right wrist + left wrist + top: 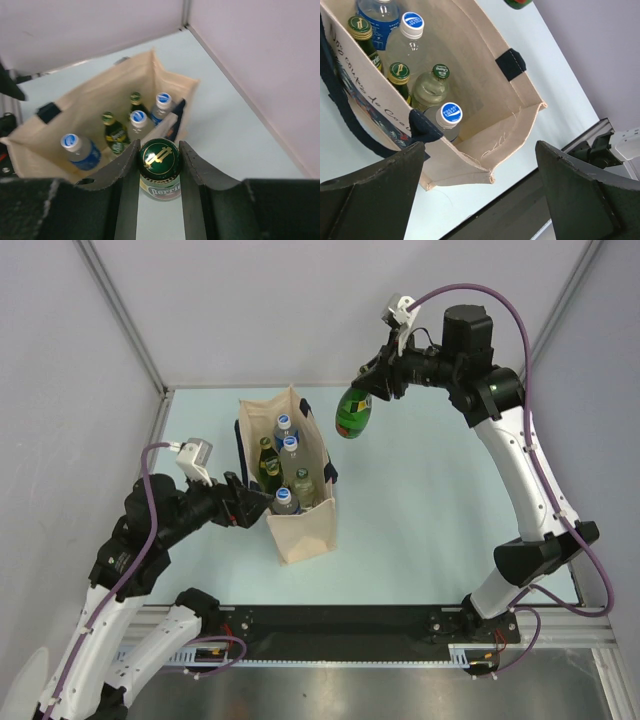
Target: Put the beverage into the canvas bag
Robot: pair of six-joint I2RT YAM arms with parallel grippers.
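So, table (420,520): pale blue top, walled at the back and sides, with bare surface to the right of the bag where the right arm works.
Canvas bag (305,530): stands upright left of centre with its mouth open upward. Its long axis runs from the near edge toward the back wall, and a navy strap (350,130) droops outside the left wall.
Left gripper (243,503): jaws spread wide and holding nothing. It sits just beside the bag's near-left corner; I cannot tell whether it touches the cloth.
Right gripper (368,390): pinched narrow on the neck of the green bottle, just under the cap, and raised near the bag's far-right corner.
Green bottle (352,413): the beverage, not yet in the bag. It is held nearly on its side with its cap toward the gripper, outside the right wall.
Key relation: the mouth lies to the robot's left of the bottle and lower. The right arm is the one carrying it.
Bottles in bag (287,455): six upright, some with blue caps and some with green. They cluster toward the left wall and the near end.
Open room: a free strip along the inside of the right wall looks like the likeliest slot.
Edge to watch: the soft right rim stands between the bottle and that slot, so the bottle's base probably has to pass above it before going down.
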